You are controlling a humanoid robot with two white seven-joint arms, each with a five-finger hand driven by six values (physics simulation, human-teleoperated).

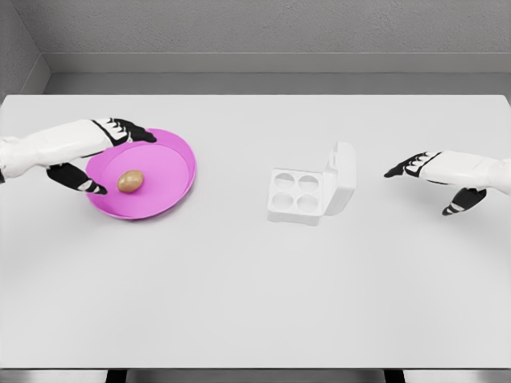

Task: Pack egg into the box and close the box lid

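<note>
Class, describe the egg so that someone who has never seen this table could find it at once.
Start at the white table and look to its left side, where a round pink plate sits under the open left hand. The egg lies on that plate. It is the only small brown oval there; the white egg box at centre holds none.

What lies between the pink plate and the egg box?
Nothing: head view shows only bare table between the pink plate and the open egg box.

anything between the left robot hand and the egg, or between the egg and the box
Nothing visible. The left robot hand is open around the egg on the pink plate; bare table lies up to the open box.
</note>
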